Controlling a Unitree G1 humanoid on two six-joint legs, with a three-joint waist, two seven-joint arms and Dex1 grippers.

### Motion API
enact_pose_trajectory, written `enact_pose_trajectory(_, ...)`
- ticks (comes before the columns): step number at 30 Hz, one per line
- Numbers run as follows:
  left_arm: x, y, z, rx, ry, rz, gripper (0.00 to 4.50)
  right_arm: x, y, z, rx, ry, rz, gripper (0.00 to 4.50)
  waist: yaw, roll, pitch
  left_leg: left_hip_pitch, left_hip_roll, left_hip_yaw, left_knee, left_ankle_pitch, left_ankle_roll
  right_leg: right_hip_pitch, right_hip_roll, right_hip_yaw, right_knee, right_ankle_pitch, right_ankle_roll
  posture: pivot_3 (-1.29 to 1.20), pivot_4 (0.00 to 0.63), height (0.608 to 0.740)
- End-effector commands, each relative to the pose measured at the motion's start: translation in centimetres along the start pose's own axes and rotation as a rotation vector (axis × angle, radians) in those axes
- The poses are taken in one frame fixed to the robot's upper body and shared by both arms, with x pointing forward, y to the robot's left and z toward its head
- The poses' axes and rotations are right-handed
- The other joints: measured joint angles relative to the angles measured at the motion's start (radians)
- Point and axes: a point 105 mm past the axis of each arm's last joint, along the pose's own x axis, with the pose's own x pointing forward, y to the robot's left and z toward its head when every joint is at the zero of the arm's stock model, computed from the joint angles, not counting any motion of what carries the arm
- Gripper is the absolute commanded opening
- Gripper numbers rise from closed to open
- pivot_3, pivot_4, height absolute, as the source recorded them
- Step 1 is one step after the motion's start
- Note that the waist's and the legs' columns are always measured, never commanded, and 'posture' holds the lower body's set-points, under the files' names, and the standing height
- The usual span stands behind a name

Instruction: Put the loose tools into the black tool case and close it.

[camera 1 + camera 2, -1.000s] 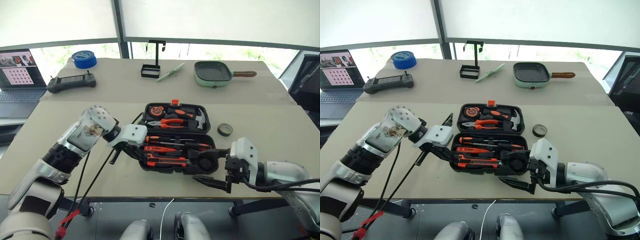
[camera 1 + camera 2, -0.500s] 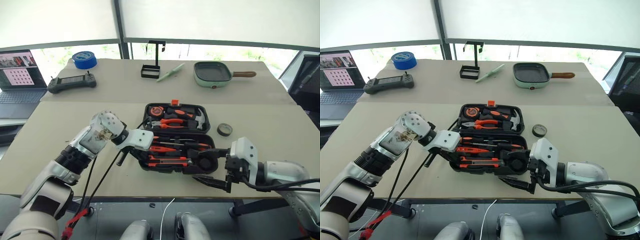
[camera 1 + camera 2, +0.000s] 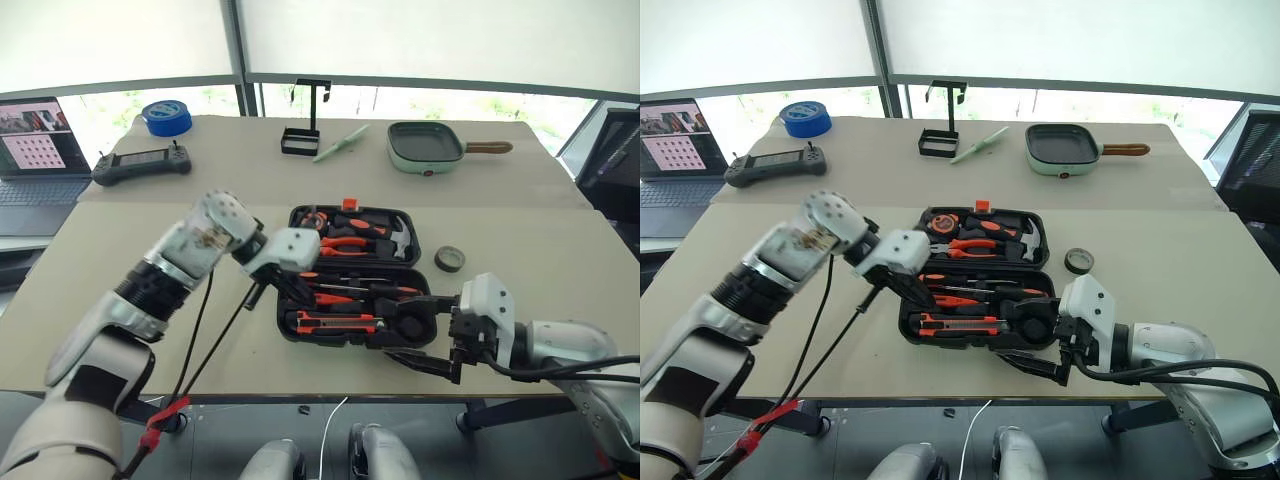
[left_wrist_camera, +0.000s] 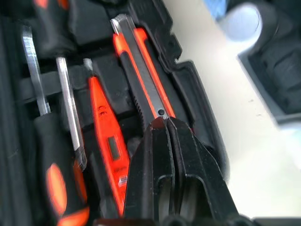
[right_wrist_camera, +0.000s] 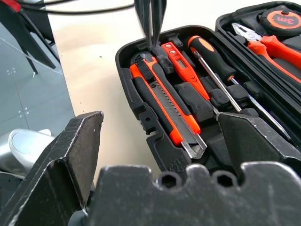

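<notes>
Since a second ago the left tool (image 4: 165, 123) has swung rightward from the case's near-left edge to hang over its front half; its fingers are pressed together on nothing, tips at the end of the utility knife (image 5: 164, 106). The black tool case (image 3: 420, 318) lies open on the counter (image 3: 150, 250), knife, tester screwdriver (image 4: 107, 141) and two screwdrivers (image 5: 221, 66) seated in their slots (the small dark tape roll (image 3: 449, 259) sits outside, just right of the case); the right tool (image 3: 425, 340) gapes wide and empty at the case's near-right corner.
</notes>
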Motion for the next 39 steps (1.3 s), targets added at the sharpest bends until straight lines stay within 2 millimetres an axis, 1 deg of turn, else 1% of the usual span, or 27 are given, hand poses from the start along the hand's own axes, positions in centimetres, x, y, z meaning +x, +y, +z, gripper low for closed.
enact_pose_trajectory(1, 1.7, 1.0, -1.0, 0.126, 0.103, 0.065, 0.12, -0.3, 0.2, 0.7, -0.041, -0.016, -0.011, 4.5, 0.0, 0.0, 0.0, 0.0, 0.0, 0.0, 0.0, 0.0, 0.0, 0.0, 0.0, 0.0, 0.0, 0.0, 0.0, 0.0, 0.15, 0.74)
enact_pose_trajectory(3, 2.7, 1.8, -1.3, 0.155, 0.129, 0.113, 0.12, -0.3, 0.1, 0.7, -0.04, -0.014, -0.018, 4.5, 0.003, 0.0, 0.0, 0.0, 0.0, 0.0, 0.0, 0.0, 0.0, 0.0, 0.0, 0.0, 0.0, 0.0, 0.0, 0.0, 0.15, 0.74)
enact_pose_trajectory(5, 3.3, 2.1, -1.2, 0.167, 0.123, 0.133, 0.12, -0.4, 0.2, 0.7, -0.036, -0.015, -0.02, 4.5, 0.018, 0.001, -0.001, 0.001, 0.0, 0.0, 0.001, 0.0, 0.0, 0.002, -0.001, 0.001, -0.001, 0.0, 0.0, 0.0, 0.15, 0.74)
enact_pose_trajectory(7, 3.4, 1.8, -1.3, 0.182, 0.126, 0.118, 0.12, -0.4, 0.3, 0.7, -0.032, -0.015, -0.02, 4.5, 0.029, 0.001, -0.001, 0.002, 0.0, 0.0, 0.003, -0.001, 0.002, 0.004, -0.002, 0.001, -0.001, 0.001, 0.002, 0.0, 0.15, 0.74)
enact_pose_trajectory(9, 3.2, 1.5, -1.4, 0.178, 0.121, 0.11, 0.12, -0.5, 0.5, 0.6, -0.028, -0.016, -0.02, 4.5, 0.03, 0.001, -0.001, 0.001, 0.0, 0.0, 0.004, -0.001, 0.003, 0.004, -0.002, 0.001, -0.001, 0.001, 0.002, 0.0, 0.15, 0.74)
enact_pose_trajectory(12, 2.6, 1.1, -0.7, 0.17, 0.062, 0.105, 0.12, -0.5, 0.5, 0.5, -0.025, -0.015, -0.021, 4.5, 0.024, 0.002, -0.001, 0.001, 0.0, 0.0, 0.004, -0.002, 0.003, 0.004, -0.001, 0.001, 0.0, 0.001, 0.003, 0.0, 0.15, 0.74)
enact_pose_trajectory(15, 1.2, 0.4, 1.2, 0.145, -0.068, 0.101, 0.12, -0.8, 0.3, 0.5, -0.02, -0.014, -0.039, 4.5, 0.017, 0.002, -0.001, 0.001, 0.0, 0.0, 0.004, -0.001, 0.002, 0.002, 0.0, 0.001, 0.001, 0.001, 0.002, 0.0, 0.15, 0.74)
enact_pose_trajectory(17, -1.0, 0.7, 3.2, 0.069, -0.222, 0.164, 0.12, -1.8, -0.5, 0.4, -0.011, -0.004, -0.084, 4.5, 0.015, 0.002, -0.001, 0.0, 0.0, 0.0, 0.003, -0.001, 0.002, 0.001, 0.0, 0.001, 0.001, 0.001, 0.002, 0.0, 0.15, 0.74)
enact_pose_trajectory(19, -3.1, 0.7, 4.6, 0.034, -0.352, 0.223, 0.62, -2.9, -1.3, 0.1, 0.005, 0.02, -0.124, 4.5, 0.015, 0.002, -0.001, -0.002, 0.0, 0.0, 0.003, -0.001, 0.002, -0.001, 0.0, 0.001, 0.001, 0.001, 0.002, 0.0, 0.15, 0.74)
enact_pose_trajectory(20, -4.0, 0.4, 4.7, 0.023, -0.388, 0.241, 0.82, -3.5, -1.8, 0.0, 0.011, 0.036, -0.148, 4.5, 0.015, 0.002, -0.001, -0.003, 0.0, 0.0, 0.004, -0.001, 0.002, -0.002, 0.0, 0.0, 0.001, 0.001, 0.002, 0.0, 0.15, 0.74)
enact_pose_trajectory(22, -5.6, -0.1, 4.6, 0.004, -0.426, 0.286, 1.43, -4.6, -2.7, -0.3, 0.024, 0.066, -0.191, 4.5, 0.014, 0.002, -0.001, -0.003, 0.0, 0.0, 0.005, -0.001, 0.002, -0.001, 0.0, 0.0, 0.0, 0.001, 0.002, 0.0, 0.15, 0.74)
enact_pose_trajectory(23, -6.2, -0.4, 4.5, -0.002, -0.441, 0.3, 1.83, -5.2, -3.1, -0.4, 0.028, 0.08, -0.207, 4.5, 0.013, 0.002, -0.001, -0.003, 0.0, 0.0, 0.004, -0.001, 0.002, -0.001, 0.0, 0.0, -0.001, 0.001, 0.002, 0.0, 0.15, 0.74)
enact_pose_trajectory(25, -7.4, -1.6, 4.4, -0.055, -0.484, 0.272, 2.52, -6.4, -4.3, -0.5, 0.026, 0.119, -0.242, 4.5, 0.011, 0.002, -0.001, -0.001, 0.0, 0.0, 0.003, -0.001, 0.002, 0.0, 0.0, 0.0, -0.001, 0.001, 0.002, 0.0, 0.15, 0.74)
enact_pose_trajectory(26, -7.7, -2.0, 4.5, -0.076, -0.501, 0.259, 2.79, -6.9, -4.7, -0.5, 0.024, 0.133, -0.252, 4.5, 0.008, 0.002, -0.001, 0.0, 0.0, 0.0, 0.002, -0.001, 0.002, 0.0, 0.0, 0.0, -0.001, 0.001, 0.002, 0.0, 0.15, 0.74)
enact_pose_trajectory(28, -8.5, -2.8, 5.0, -0.111, -0.549, 0.237, 3.53, -7.5, -5.8, -0.6, 0.016, 0.162, -0.273, 4.5, 0.004, 0.002, -0.001, 0.0, 0.0, 0.0, 0.001, -0.001, 0.001, 0.0, 0.0, 0.001, -0.001, 0.001, 0.002, 0.0, 0.15, 0.74)
enact_pose_trajectory(31, -8.9, -3.1, 5.6, -0.132, -0.59, 0.245, 4.49, -7.8, -8.8, -0.9, -0.019, 0.21, -0.325, 4.5, 0.0, 0.002, -0.001, 0.001, 0.0, 0.0, 0.002, -0.001, 0.001, 0.001, 0.0, 0.001, -0.001, 0.001, 0.002, 0.0, 0.15, 0.74)
enact_pose_trajectory(34, -8.3, -3.2, 5.7, -0.119, -0.588, 0.269, 4.49, -6.9, -12.5, -1.2, -0.059, 0.252, -0.384, 4.5, -0.012, 0.002, -0.001, 0.002, 0.0, 0.001, 0.001, -0.001, 0.001, 0.002, 0.0, 0.002, -0.002, 0.001, 0.002, 0.0, 0.15, 0.74)
enact_pose_trajectory(35, -8.1, -3.1, 5.7, -0.113, -0.585, 0.278, 4.49, -6.5, -13.3, -1.2, -0.07, 0.263, -0.394, 4.5, -0.012, 0.002, -0.001, 0.002, 0.0, 0.002, 0.0, -0.001, 0.0, 0.001, 0.0, 0.002, -0.002, 0.001, 0.002, 0.0, 0.15, 0.74)
enact_pose_trajectory(38, -7.7, -2.9, 5.8, -0.104, -0.578, 0.302, 4.49, -5.8, -15.0, -1.5, -0.081, 0.291, -0.408, 4.5, -0.015, 0.003, 0.0, 0.002, 0.0, 0.002, -0.001, 0.0, -0.001, 0.0, 0.0, 0.002, -0.002, 0.001, 0.001, 0.0, 0.15, 0.74)
enact_pose_trajectory(39, -7.6, -2.9, 5.9, -0.103, -0.577, 0.306, 4.49, -5.0, -16.0, -1.8, -0.078, 0.309, -0.413, 4.5, -0.015, 0.003, 0.0, 0.002, 0.001, 0.002, -0.002, 0.001, -0.002, 0.0, 0.0, 0.002, -0.002, 0.001, 0.0, 0.0, 0.15, 0.74)
